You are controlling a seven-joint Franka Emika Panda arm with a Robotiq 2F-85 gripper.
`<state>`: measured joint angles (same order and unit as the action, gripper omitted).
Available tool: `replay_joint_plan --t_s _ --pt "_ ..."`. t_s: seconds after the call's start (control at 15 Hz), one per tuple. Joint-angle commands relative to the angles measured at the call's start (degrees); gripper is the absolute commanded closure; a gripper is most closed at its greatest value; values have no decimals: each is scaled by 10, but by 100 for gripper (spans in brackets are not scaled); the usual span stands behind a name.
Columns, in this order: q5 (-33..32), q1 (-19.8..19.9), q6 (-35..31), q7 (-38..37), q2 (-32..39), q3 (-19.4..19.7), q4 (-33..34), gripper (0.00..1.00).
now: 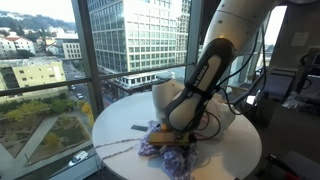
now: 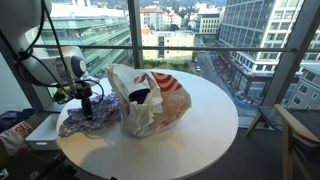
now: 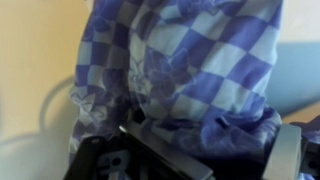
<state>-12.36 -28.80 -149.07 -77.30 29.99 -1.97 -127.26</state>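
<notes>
My pincer is hanging wide open, gripping nothing, just above crumpled blue-and-white checked cloth. Cloth is lying on round white counter, white-and-red plastic bag sitting beside it.

Round white tabletop. Near its edge, crumpled blue-and-white checked cloth. At the middle, crumpled white-and-red plastic bag.

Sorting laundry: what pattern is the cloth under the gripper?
The cloth has blue-and-white checks; wrist view shows it best.
</notes>
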Motion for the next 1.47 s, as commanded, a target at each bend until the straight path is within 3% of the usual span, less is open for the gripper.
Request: replay_joint_plan --t_s 0.0,0.4,0.6,0.73,0.87,1.4 --pt "-24 -22 -19 -27 7 17 2 26" --pt "34 12 22 -6 -34 -9 2 73" --pt "96 59 76 40 -79 -39 -2 93" --pt "134 86 99 60 -122 -48 -9 98" --pt "171 110 107 70 -169 -52 -16 93" --pt "335 194 150 113 -373 -39 -31 93"
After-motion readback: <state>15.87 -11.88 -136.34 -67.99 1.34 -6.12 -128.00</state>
